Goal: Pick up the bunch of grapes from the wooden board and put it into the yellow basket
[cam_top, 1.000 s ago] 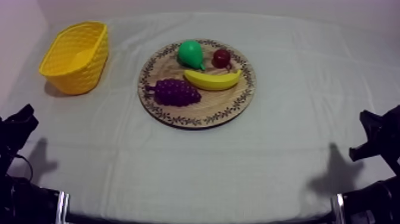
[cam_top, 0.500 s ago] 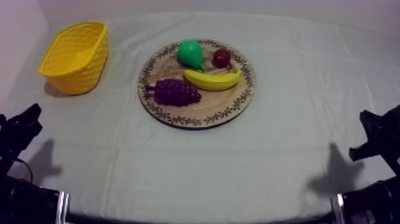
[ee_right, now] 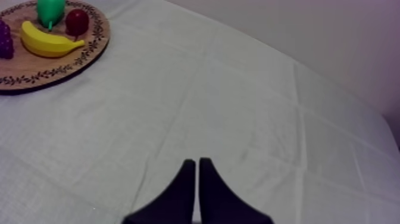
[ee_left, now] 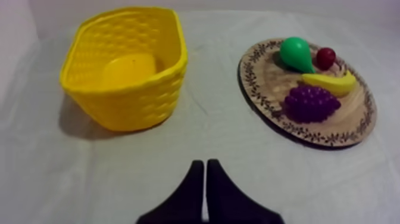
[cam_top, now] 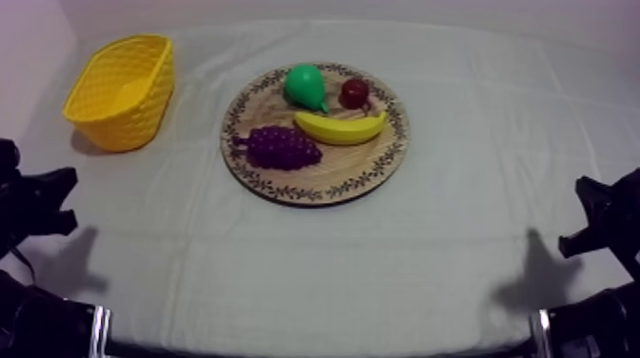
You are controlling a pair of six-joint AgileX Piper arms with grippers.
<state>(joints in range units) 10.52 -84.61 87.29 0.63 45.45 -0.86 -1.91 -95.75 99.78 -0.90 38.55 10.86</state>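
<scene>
I counted one round wooden board (cam_top: 329,173) with a patterned rim, one yellow basket (cam_top: 143,112) and four toy fruits on the tabletop (cam_top: 448,219), which lay under a grey-white cloth (cam_top: 286,276). In the top view the board sat in the upper middle of the frame. The basket sat in the upper left, well apart from the board, with bare cloth between them.

All four fruits lay on the board: one bunch of grapes (cam_top: 279,148), one banana (cam_top: 341,127), one pear (cam_top: 306,87) and one small red fruit (cam_top: 354,92). The purple bunch of grapes rested on the board's left part, the side toward the basket. It was just beside the banana, and I could not tell whether the two touched. The pear lay at the board's far rim, with the small red fruit just right of it, above the banana's curve.

I had two pincers, both closed on nothing. My left pincer (ee_left: 204,164) held its two black fingers (ee_left: 191,190) pressed together as a narrow wedge over bare cloth. It pointed at the gap between the basket and the board and touched neither. My right pincer (ee_right: 197,162) was likewise a narrow wedge, over bare cloth well apart from the board. In the top view my arms showed as black shapes at the left edge and the lower right edge of the frame, each casting a shadow on the cloth.
</scene>
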